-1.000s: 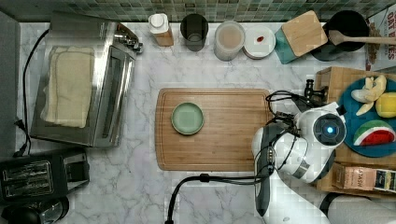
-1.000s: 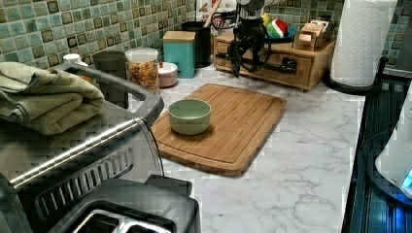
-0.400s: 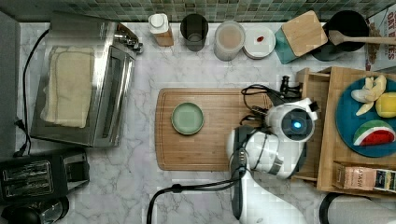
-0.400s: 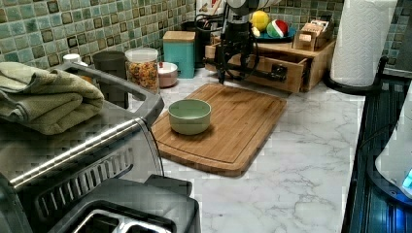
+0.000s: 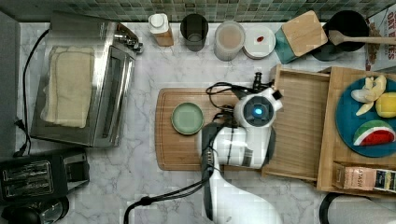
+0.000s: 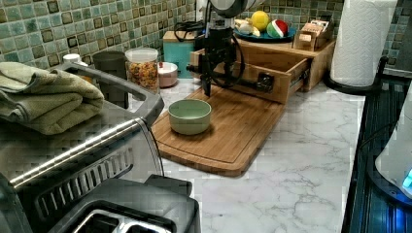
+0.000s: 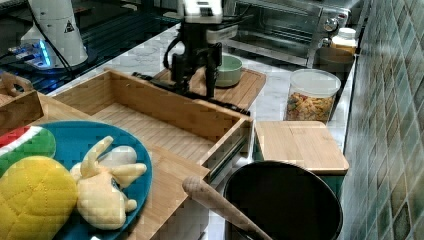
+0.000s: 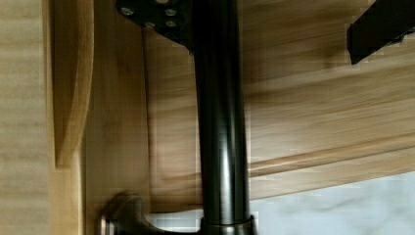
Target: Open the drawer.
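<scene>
The gripper (image 6: 210,73) is down at the black handle (image 8: 220,127) on the drawer (image 5: 299,126) front, fingers either side of the bar, though honestly I can't tell if they're actually clamped on it. The drawer sits pulled well out of its wooden box (image 5: 359,135), front edge over the cutting board (image 6: 233,131). A green bowl (image 6: 189,115) sits on the board just beside it.

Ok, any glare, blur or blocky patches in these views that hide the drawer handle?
Left view: paper towel roll washed out, handle readable behind the arm. Wrist view: handle carries a glare streak and soft edges. Top view: the arm covers the handle.
</scene>
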